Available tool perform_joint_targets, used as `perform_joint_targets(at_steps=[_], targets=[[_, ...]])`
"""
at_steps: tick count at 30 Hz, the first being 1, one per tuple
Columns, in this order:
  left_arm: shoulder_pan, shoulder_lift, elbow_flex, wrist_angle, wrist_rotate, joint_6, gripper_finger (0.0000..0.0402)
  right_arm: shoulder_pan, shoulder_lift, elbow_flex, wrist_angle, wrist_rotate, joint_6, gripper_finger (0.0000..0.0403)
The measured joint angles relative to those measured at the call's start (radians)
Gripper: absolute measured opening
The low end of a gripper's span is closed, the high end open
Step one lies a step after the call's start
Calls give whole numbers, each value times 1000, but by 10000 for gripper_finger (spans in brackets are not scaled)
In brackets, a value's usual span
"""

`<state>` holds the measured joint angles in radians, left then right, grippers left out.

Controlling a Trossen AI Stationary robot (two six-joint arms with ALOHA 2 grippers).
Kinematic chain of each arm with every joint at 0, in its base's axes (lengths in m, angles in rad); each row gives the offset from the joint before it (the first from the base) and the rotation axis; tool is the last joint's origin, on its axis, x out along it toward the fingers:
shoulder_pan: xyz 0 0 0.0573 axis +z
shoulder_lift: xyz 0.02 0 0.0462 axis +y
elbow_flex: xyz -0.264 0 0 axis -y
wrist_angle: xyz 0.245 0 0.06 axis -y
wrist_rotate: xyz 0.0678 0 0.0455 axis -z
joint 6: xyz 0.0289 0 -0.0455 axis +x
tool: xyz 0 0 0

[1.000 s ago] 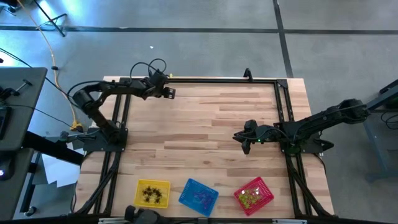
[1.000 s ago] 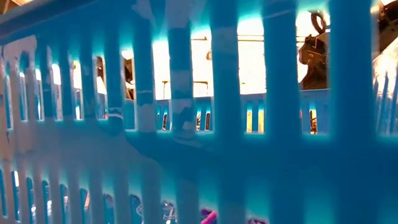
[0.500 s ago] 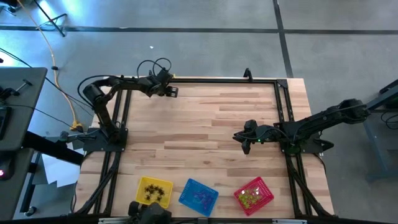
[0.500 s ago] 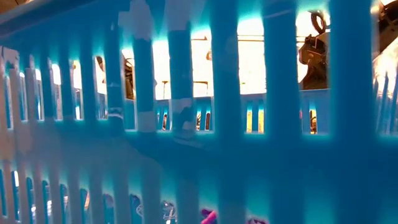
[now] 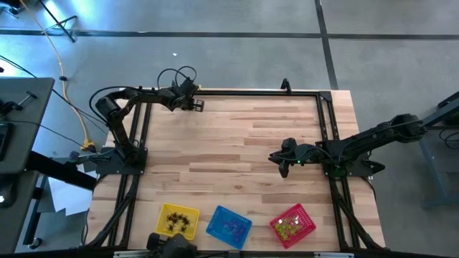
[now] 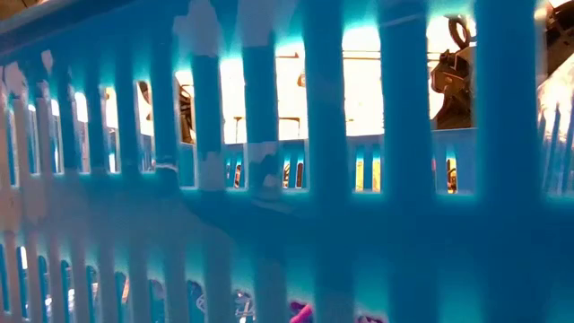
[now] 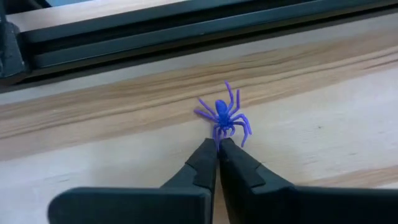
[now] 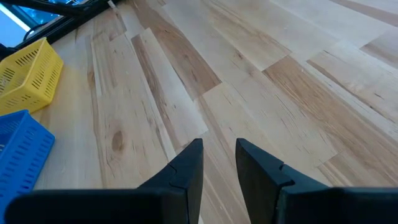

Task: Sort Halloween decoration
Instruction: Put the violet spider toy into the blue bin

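At table's far edge, left pincer [image 7: 217, 148] now closed, pinching purple spider [image 7: 224, 116]

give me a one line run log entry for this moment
left gripper: shut on purple spider, far table edge | right gripper: open, empty, waiting over bare wood | blue basket: near edge, between yellow and red

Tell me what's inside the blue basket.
The blue basket holds a loose heap of small purple spiders, seen from above. How many there are cannot be told, and any lying under the heap are covered. One more purple spider is outside, pinched by the left gripper.
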<state>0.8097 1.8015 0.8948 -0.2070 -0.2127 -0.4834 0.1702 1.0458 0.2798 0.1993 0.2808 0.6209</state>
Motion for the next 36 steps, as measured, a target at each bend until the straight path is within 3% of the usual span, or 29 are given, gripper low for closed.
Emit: perform_joint_targets(at_steps=[10, 22, 25, 29, 36], targets=[[-37, -24, -2, -42, -5, 15, 0, 0, 0, 0, 0, 0, 0, 91], [-145, -235, -5, -149, 117, 23, 0, 0, 0, 0, 0, 0, 0, 91], [-248, -287, -4, -151, 151, 1, 0, 0, 0, 0, 0, 0, 0, 91], [-473, -328, -3, -143, 151, -48, 0, 0, 0, 0, 0, 0, 0, 91], [-909, -354, -3, -116, -28, -203, 0, 0, 0, 0, 0, 0, 0, 91]])
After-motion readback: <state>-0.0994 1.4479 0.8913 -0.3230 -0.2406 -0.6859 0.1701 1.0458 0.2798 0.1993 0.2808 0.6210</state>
